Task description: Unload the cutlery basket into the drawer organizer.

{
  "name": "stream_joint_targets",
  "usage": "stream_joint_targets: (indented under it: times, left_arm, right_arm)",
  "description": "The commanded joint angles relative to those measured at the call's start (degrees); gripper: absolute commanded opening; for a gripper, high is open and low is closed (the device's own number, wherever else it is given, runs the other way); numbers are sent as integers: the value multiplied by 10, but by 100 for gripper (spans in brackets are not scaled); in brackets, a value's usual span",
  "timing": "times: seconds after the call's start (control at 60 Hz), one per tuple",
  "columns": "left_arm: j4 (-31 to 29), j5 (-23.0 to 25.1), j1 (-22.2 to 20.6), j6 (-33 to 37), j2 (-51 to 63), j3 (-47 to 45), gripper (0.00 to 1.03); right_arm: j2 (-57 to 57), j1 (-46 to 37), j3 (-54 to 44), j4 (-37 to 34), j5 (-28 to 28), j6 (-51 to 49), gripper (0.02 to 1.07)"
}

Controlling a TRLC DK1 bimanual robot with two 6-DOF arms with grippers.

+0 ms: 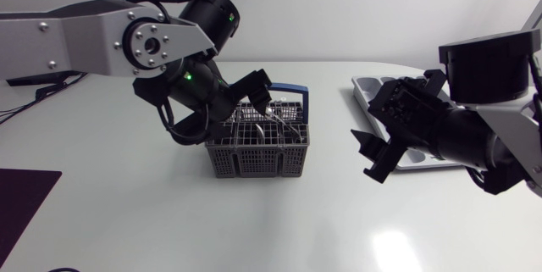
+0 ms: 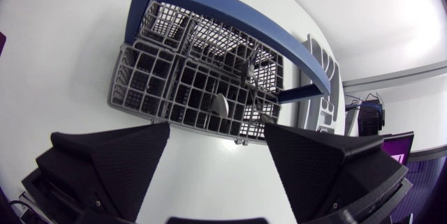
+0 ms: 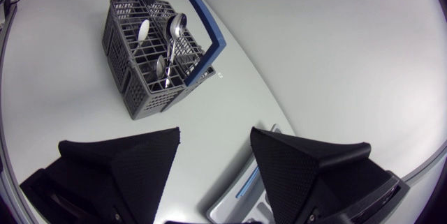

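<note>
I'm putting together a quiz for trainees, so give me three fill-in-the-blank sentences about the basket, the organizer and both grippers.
1. The cutlery basket has a handle coloured ___.
2. The left gripper hangs open above the ___.
3. The right gripper, beside the drawer organizer, is open and holds ___.

Missing words: blue; basket; nothing.

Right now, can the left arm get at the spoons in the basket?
Probably yes: the left end effector hovers open above the basket, spoons upright ahead of it; the blue handle arches off to one side.
</note>
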Motion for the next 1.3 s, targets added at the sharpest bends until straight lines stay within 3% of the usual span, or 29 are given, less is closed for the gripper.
stream_joint_targets:
  times: [0.0,0.1,0.167,0.3,0.433,0.6,0.783,0.883,1.033,1.117,1.283]
  left_arm:
    - [-14,-3,-4,-23,24,26,94]
    - [-23,-6,-12,-25,44,42,91]
    - [-26,-12,-16,-26,54,52,87]
    - [-30,-16,-15,-27,70,65,81]
    - [-40,-17,-17,-27,85,77,76]
    - [-42,-32,-17,-27,95,81,60]
    - [-41,-33,-16,-26,109,88,59]
    - [-38,-42,-13,-24,114,94,47]
    - [-38,-42,-13,-23,122,103,46]
    - [-37,-45,-13,-23,124,105,38]
    - [-37,-45,-17,-23,129,104,38]
  right_arm:
    - [8,15,-12,4,7,36,74]
    - [22,29,-14,8,6,55,75]
    - [34,37,-13,9,7,68,85]
    - [50,48,-12,8,9,83,94]
    - [58,57,-15,9,9,91,94]
    - [68,62,-20,16,9,98,94]
    - [84,75,-28,23,11,106,94]
    - [87,81,-31,23,11,109,93]
    - [90,87,-32,23,14,110,93]
    - [92,87,-32,24,14,110,93]
    - [97,87,-32,24,15,110,93]
